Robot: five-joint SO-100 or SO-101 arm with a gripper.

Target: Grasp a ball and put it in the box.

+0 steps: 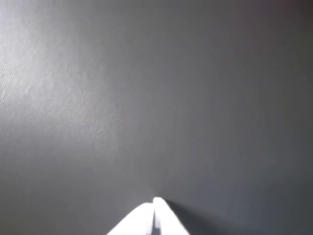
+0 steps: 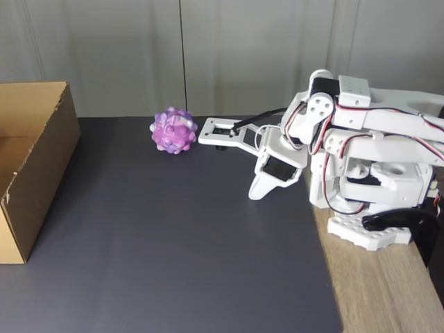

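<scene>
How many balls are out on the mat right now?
1. The ball sits at the far edge of the dark mat in the fixed view, between the box and the gripper. The box's inside is partly hidden.

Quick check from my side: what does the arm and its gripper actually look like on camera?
The arm is white plastic with black servo blocks and thin red and black cables looped along its joints, on a white base. The gripper has flat white tapered fingers; a black handle-like part sits by the base.
</scene>
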